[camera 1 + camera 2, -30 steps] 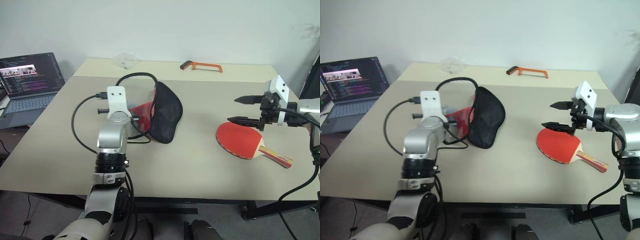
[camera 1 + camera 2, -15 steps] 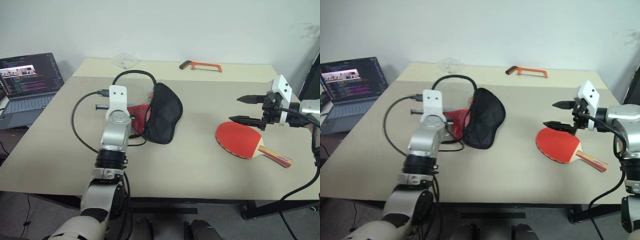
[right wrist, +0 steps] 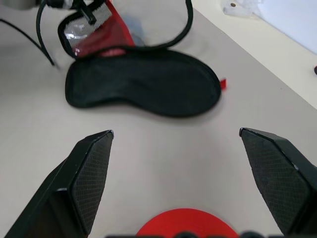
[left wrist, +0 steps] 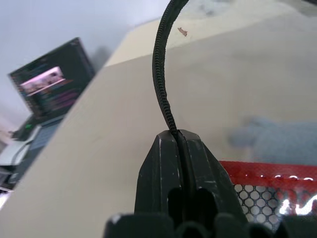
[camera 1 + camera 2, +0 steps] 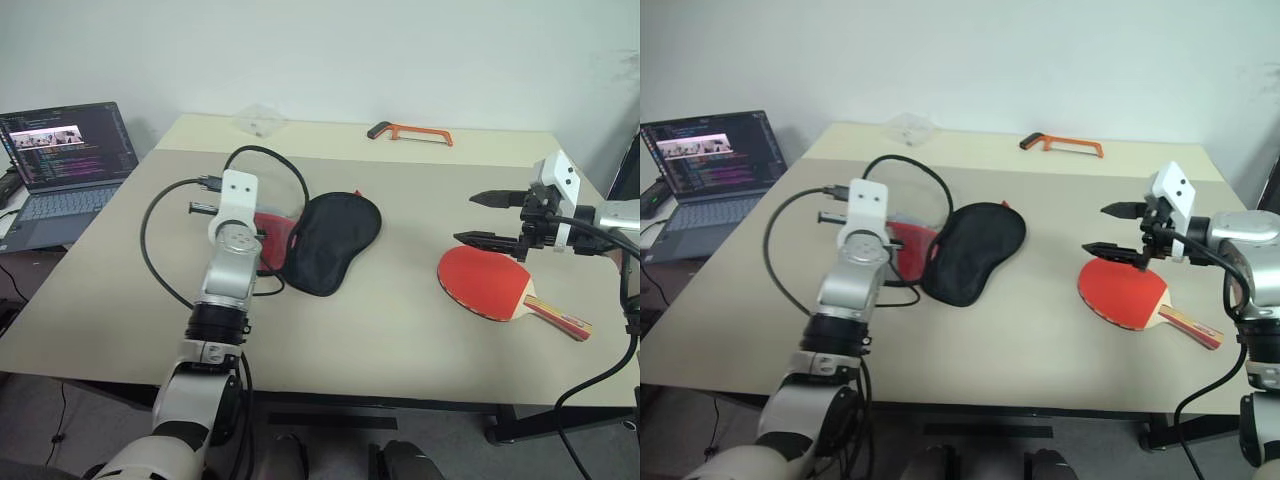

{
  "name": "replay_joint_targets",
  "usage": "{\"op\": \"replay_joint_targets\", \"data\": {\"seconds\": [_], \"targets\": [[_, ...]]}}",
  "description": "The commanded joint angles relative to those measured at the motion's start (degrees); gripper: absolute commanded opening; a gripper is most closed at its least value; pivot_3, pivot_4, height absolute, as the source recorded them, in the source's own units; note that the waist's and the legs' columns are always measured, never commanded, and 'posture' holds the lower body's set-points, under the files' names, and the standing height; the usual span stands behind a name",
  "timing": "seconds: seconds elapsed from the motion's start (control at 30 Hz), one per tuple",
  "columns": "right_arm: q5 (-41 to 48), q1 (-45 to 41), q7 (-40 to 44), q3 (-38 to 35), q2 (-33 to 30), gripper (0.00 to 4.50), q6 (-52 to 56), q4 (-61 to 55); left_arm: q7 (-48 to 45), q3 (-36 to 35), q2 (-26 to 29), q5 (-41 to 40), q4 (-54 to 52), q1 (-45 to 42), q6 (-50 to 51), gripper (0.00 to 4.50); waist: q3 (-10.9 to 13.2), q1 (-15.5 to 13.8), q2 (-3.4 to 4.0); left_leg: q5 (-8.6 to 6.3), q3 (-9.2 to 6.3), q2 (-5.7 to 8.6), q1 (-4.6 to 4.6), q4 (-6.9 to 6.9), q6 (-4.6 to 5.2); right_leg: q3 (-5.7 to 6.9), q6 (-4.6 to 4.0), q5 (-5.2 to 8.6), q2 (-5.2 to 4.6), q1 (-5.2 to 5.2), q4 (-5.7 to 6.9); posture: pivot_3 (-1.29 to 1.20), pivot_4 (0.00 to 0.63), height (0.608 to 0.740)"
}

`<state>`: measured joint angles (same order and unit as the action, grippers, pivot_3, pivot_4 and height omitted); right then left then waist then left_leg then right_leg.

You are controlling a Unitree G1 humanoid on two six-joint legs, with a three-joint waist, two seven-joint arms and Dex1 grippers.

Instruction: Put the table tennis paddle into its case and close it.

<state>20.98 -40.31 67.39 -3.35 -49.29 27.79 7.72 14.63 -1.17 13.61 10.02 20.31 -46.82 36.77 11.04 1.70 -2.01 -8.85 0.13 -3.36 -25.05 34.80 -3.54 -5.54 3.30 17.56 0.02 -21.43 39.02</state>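
On the table (image 5: pixel 400 330), the left gripper (image 4: pixel 181 148), clamped on the case's cord, has laid the case (image 5: pixel 330 238) flatter, while the right gripper (image 5: pixel 488 219) hovers wide open over the unpacked table tennis paddle (image 5: pixel 486 281).

The left arm reaches forward over the bench's (image 5: pixel 380 330) near-left part, forearm rising to a white wrist block. Its left pincer (image 4: pixel 180 144) has both black fingers pressed tight together, clamped on a thin black cord (image 4: pixel 162 84). The right arm comes in from the right edge, held level above the bench. Its right pincer (image 5: pixel 490 218) points leftward, its two fingers (image 3: pixel 89 173) spread wide apart, gripping nothing.
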Motion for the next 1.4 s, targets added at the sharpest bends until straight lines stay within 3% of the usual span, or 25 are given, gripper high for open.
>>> {"op": "replay_joint_targets", "data": {"seconds": [0.03, 0.37, 0.87, 1.1, 1.4], "targets": [[1.24, 0.05, -0.45, -2.16, -0.82, 4.5, 0.21, -2.33, 1.46, 1.38, -1.64, 1.77, 0.73, -1.84, -1.81, 0.03, 0.0, 0.01, 0.0, 0.0, -0.01, 0.0, 0.0, 0.0, 0.0, 0.0, 0.0, 0.0, 0.0, 0.0, 0.0, 0.0, 0.15, 0.74], [2.02, 1.3, -1.56, -2.72, -1.18, 4.5, 0.73, -3.97, 4.74, -1.2, -7.61, -0.26, 12.1, -8.83, -5.91, 0.03, 0.0, -0.05, -0.01, 0.0, -0.01, 0.08, -0.01, 0.02, 0.0, 0.0, 0.04, 0.0, -0.05, 0.02, 0.0, 0.0, 0.15, 0.74], [2.4, 2.09, -2.02, -3.73, -1.81, 4.5, 2.46, -6.52, 17.57, -9.18, -12.6, -6.29, 39.67, -25.62, -24.67, 0.03, 0.03, -0.02, -0.04, 0.0, -0.03, 0.25, -0.07, 0.0, 0.0, -0.01, 0.12, 0.01, -0.19, -0.01, -0.04, 0.0, 0.15, 0.74], [2.27, 1.89, -1.83, -3.7, -2.1, 4.5, 2.99, -6.74, 24.66, -13.43, -13.71, -10.0, 44.27, -28.77, -32.11, 0.03, 0.03, -0.02, -0.06, 0.0, -0.03, 0.3, -0.07, -0.01, 0.0, -0.01, 0.15, 0.02, -0.23, -0.02, -0.04, 0.0, 0.15, 0.74], [1.93, 0.97, -1.73, -3.16, -1.85, 4.5, 2.9, -6.22, 27.25, -16.42, -17.61, -14.45, 47.37, -28.36, -36.32, 0.03, 0.04, -0.03, -0.06, 0.0, -0.08, 0.66, -0.08, 0.0, 0.01, -0.04, 0.35, 0.02, -0.54, 0.01, -0.04, 0.0, 0.15, 0.74]]}}
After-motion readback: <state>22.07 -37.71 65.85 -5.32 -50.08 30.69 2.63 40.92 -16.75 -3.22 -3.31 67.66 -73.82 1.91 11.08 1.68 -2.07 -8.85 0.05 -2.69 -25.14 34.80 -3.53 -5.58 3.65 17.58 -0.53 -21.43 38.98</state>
